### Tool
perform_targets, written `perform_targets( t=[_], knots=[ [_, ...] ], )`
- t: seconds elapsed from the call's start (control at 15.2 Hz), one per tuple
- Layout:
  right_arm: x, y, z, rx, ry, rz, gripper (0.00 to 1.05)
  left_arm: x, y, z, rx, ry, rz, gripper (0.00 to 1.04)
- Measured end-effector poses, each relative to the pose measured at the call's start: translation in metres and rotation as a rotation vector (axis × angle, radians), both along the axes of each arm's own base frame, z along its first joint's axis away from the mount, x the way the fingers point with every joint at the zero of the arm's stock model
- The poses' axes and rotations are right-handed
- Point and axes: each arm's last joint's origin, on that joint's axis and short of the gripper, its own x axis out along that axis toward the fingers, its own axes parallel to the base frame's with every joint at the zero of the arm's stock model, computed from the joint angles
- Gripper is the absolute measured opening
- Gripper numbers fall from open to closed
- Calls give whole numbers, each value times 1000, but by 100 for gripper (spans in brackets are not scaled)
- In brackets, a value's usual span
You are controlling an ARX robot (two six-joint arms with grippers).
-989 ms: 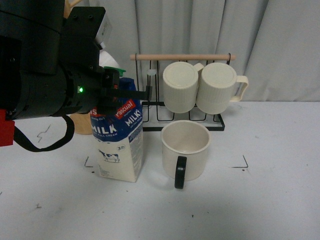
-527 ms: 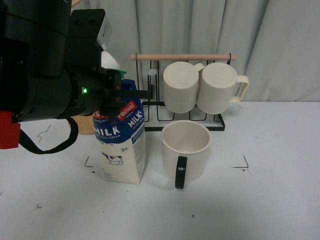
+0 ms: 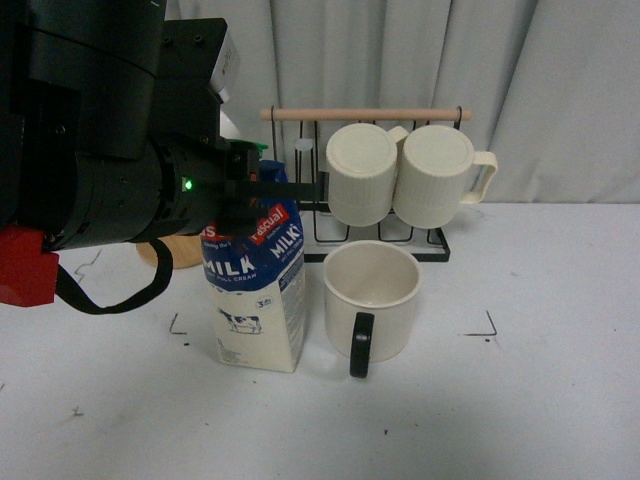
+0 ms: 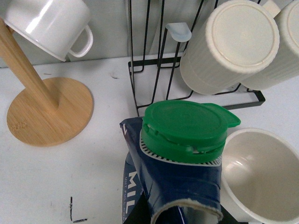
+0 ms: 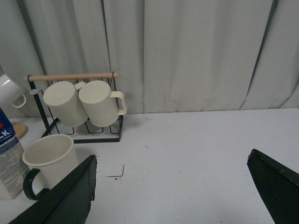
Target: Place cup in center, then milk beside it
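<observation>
The left gripper (image 3: 272,188) is clamped on the gable top of the milk (image 3: 258,300). In the left wrist view the carton's green cap (image 4: 187,126) and folded blue ridge fill the space right below the camera. The carton hangs from that grip slightly tilted, with its base at the tabletop; whether it rests there I cannot tell. It sits inside the left corner mark of the center (image 3: 440,325), just beside the cup (image 3: 372,290) with a narrow gap between them. The cup stands upright within the marks, its black handle toward the camera. The right gripper (image 5: 171,158) is well apart from both, with its jaws spread wide over bare table. Behind the cup, two ribbed mugs (image 3: 400,172) hang on a wire rack (image 3: 380,235).
</observation>
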Motion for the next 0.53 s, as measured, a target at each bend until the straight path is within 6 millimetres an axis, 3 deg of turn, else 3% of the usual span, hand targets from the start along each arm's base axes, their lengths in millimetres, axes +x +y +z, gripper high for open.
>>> perform_targets(
  t=[0.2,0.46,0.53],
  knots=[
    [0,0,0,0,0,0,98,0,0,0,-8,3,1,6],
    [0,0,0,0,0,0,98,0,1,4,-68,3,-8,42],
    [0,0,0,0,0,0,98,-4,7,20,-157,9,-15,70]
  ],
)
